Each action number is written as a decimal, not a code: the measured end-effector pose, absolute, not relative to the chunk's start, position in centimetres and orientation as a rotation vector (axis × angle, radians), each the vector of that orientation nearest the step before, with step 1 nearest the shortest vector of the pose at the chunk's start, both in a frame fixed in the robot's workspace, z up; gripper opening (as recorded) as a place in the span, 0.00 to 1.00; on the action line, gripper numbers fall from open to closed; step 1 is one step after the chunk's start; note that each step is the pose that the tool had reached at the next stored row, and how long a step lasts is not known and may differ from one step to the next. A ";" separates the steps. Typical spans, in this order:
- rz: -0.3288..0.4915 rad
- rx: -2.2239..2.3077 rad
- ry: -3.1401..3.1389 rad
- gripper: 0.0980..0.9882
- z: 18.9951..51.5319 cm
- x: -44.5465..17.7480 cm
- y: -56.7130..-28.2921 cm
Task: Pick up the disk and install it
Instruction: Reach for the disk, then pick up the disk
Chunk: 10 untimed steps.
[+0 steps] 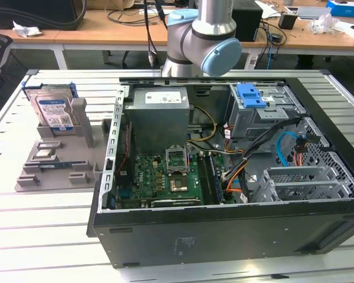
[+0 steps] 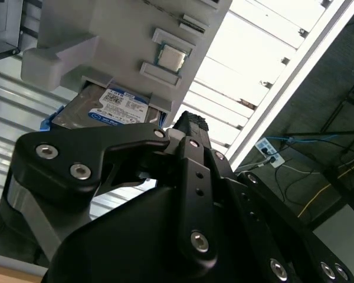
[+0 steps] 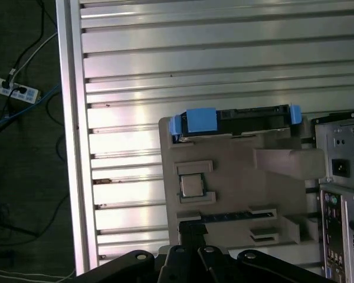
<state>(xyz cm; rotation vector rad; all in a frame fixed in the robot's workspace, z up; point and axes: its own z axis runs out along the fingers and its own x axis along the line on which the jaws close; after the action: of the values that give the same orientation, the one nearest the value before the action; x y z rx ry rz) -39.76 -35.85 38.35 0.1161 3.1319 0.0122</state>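
Pick-up step, we judge: disk (image 1: 53,112) upright in grey holder (image 1: 50,171), exterior view's left of the case (image 1: 224,233). Gripper (image 2: 190,121) hovers near it (fully shut, empty); grasp needs alignment over its top edge.

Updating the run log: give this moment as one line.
disk: standing in grey holder | gripper: apart from disk | computer case: open

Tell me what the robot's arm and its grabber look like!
The arm is a thick silver-grey tube with rounded joints that wear light-blue caps. In the second wrist view the gripper is matt black, built from flat angled bars joined by shiny round silver bolts, with a grey piece along one side.
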 end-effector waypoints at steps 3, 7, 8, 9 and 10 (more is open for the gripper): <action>0.012 0.116 3.132 0.00 38.4 -39.8 -35.9; 0.012 0.116 3.132 0.00 38.4 -39.7 -35.9; 0.012 0.116 3.132 0.00 38.4 -39.7 -35.9; 0.012 0.116 3.132 0.00 38.4 -39.7 -35.9; 0.012 0.116 3.132 0.00 38.4 -39.7 -35.9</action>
<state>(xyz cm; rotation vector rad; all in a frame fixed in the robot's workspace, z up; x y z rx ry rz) -39.74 -35.86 38.36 0.1160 3.1319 0.0122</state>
